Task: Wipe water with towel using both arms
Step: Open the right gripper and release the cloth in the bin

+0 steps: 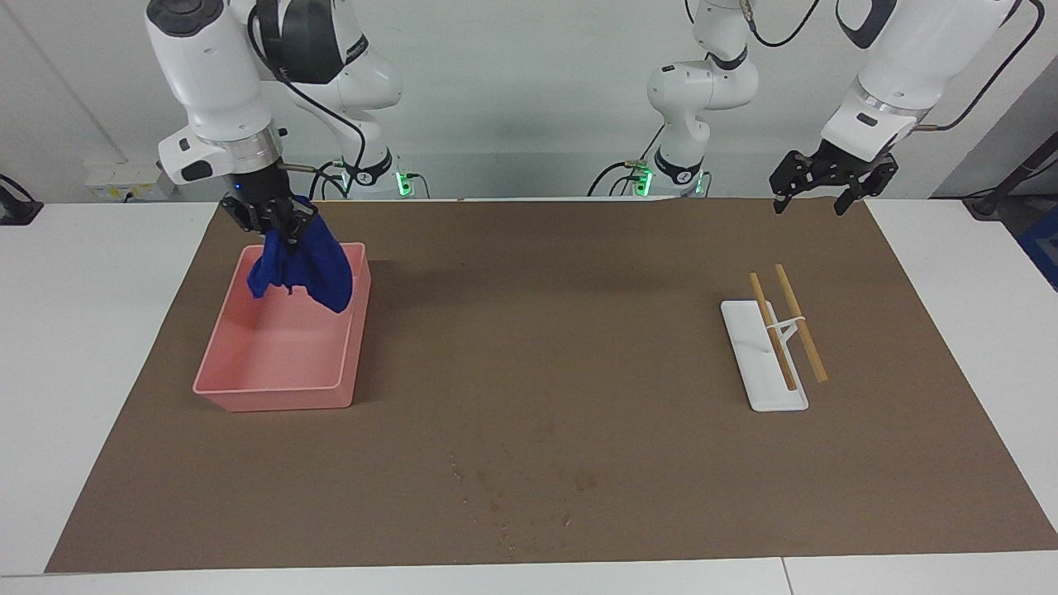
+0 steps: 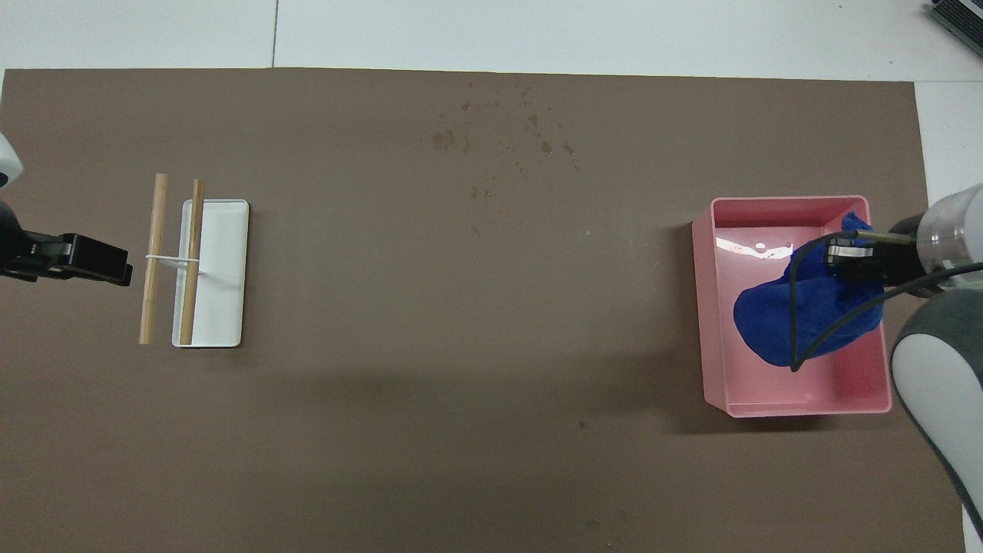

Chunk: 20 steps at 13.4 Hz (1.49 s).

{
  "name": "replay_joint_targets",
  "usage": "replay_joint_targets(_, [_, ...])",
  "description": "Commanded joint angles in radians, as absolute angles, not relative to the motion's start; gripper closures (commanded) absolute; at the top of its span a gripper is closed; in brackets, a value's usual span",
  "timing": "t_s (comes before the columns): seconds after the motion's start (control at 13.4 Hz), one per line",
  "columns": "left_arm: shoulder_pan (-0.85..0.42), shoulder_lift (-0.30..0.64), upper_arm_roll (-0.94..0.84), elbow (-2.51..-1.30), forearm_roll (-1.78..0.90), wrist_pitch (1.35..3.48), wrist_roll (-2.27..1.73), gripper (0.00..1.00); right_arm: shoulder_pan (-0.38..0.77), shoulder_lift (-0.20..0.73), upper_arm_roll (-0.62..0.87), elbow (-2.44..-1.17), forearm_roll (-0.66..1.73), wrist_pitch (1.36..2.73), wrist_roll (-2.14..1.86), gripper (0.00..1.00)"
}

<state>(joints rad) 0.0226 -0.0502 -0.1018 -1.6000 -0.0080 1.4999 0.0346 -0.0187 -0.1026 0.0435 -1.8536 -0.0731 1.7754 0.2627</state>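
My right gripper (image 1: 277, 223) is shut on the deep-blue towel (image 1: 306, 268) and holds it up in the air over the pink tray (image 1: 273, 398), at the tray's end nearer the robots. The towel hangs down in folds, its lowest part about level with the tray's rim. In the overhead view the right gripper (image 2: 852, 261) and the towel (image 2: 799, 322) cover part of the pink tray (image 2: 703, 307). My left gripper (image 1: 812, 197) is open and empty, raised over the mat's edge at the left arm's end; it also shows in the overhead view (image 2: 77, 259). The left arm waits.
Small dark water spots (image 1: 512, 487) (image 2: 507, 130) dot the brown mat (image 1: 579, 347) at its middle, farthest from the robots. A white flat tray (image 1: 764, 364) (image 2: 223, 269) with two wooden sticks (image 1: 800, 322) (image 2: 156, 253) lies toward the left arm's end.
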Motion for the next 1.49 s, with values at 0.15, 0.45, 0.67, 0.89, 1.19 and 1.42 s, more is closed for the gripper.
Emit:
replay_joint_targets(0.15, [0.028, -0.078, -0.104, -1.632, -0.015, 1.516, 0.025, 0.0, -0.089, -0.101, 0.057, -2.029, -0.078, 1.945, 0.174, 1.0])
replay_joint_targets(0.45, [0.029, -0.078, -0.104, -1.634, -0.015, 1.516, 0.025, 0.0, -0.121, -0.069, 0.057, -2.137, -0.078, 1.985, 0.157, 1.0])
replay_joint_targets(0.67, [0.029, -0.078, -0.104, -1.632, -0.015, 1.516, 0.026, 0.0, -0.126, -0.046, 0.057, -2.145, -0.078, 1.98, 0.138, 0.12])
replay_joint_targets(0.89, [0.029, -0.078, -0.104, -1.634, -0.015, 1.516, 0.026, 0.0, -0.123, -0.051, 0.058, -2.128, -0.062, 1.962, 0.138, 0.0])
replay_joint_targets(1.19, [0.029, -0.078, -0.104, -1.634, -0.015, 1.516, 0.026, 0.0, -0.109, -0.055, 0.072, -1.976, -0.049, 1.87, 0.146, 0.0])
replay_joint_targets(1.42, [0.029, -0.078, -0.104, -1.634, -0.015, 1.516, 0.026, 0.0, -0.081, -0.052, 0.072, -1.85, -0.049, 1.839, 0.149, 0.0])
